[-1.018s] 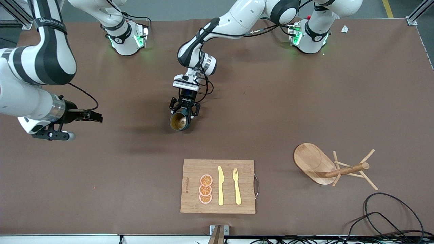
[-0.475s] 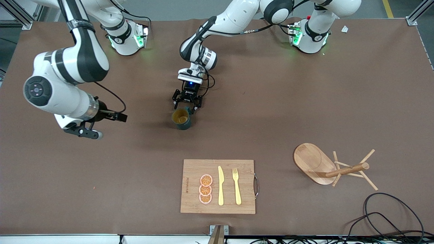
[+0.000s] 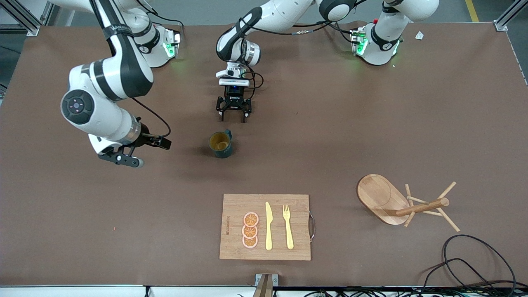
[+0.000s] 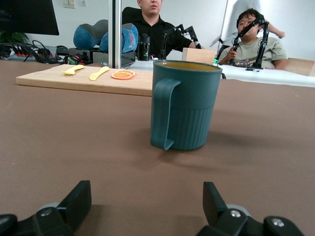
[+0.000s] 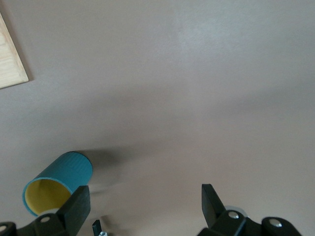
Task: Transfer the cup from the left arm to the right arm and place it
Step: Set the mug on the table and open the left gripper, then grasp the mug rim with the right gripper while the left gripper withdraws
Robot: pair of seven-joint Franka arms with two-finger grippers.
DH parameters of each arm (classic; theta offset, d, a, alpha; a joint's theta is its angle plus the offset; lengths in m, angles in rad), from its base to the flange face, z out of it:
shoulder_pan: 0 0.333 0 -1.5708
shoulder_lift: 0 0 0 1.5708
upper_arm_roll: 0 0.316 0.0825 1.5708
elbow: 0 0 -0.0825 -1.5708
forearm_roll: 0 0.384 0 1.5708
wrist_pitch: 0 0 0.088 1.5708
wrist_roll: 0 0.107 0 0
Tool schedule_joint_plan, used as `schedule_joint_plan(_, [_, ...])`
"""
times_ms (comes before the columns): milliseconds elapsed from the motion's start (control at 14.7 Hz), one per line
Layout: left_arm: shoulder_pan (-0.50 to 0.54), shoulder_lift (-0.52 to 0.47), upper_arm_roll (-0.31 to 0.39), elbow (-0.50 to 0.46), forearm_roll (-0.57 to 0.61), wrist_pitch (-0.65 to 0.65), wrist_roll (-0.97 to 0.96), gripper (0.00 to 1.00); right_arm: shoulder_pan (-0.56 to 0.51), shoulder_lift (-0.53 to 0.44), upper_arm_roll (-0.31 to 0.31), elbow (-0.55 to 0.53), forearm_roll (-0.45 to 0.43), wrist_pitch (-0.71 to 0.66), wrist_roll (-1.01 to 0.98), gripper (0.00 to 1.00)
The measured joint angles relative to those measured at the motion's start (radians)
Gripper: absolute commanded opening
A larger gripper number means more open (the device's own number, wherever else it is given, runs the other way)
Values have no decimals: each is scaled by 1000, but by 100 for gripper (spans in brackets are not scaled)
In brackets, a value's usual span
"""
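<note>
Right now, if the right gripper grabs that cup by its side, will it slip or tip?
The cup stands upright on the table, so it probably won't roll. Its ribbed wall should give grip. It looks stiff and light, and taller than wide, so a high sideways nudge might tip it. The left gripper is open beside it.

Even, bright overhead light; soft shadows beside the cup (image 3: 221, 144); sharp views, no glare.

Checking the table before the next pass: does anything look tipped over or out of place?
Yes: the wooden peg rack lies tipped on its side toward the left arm's end of the table, base edge-up and pegs sticking sideways. The cup stands upright on the table, apart from both open grippers.
</note>
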Motion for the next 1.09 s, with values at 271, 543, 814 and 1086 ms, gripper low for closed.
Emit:
schedule_joint_plan(271, [1,-4,-9,-2,0,-1,49,100,24,0,0,-56,47,65,7,100])
schedule_joint_plan(543, [0,-80,-19,-29,-107,-7,151,100,81,0,1,-119,48,125,65,100])
schedule_joint_plan(814, [2,-252,-27,-170,-178,-11,213,99,134,0,1,-153,49,165,107,100])
schedule_joint_plan(1086, [35,-418,-26,-368,-182,-10,222,99,182,0,1,-213,49,279,156,100])
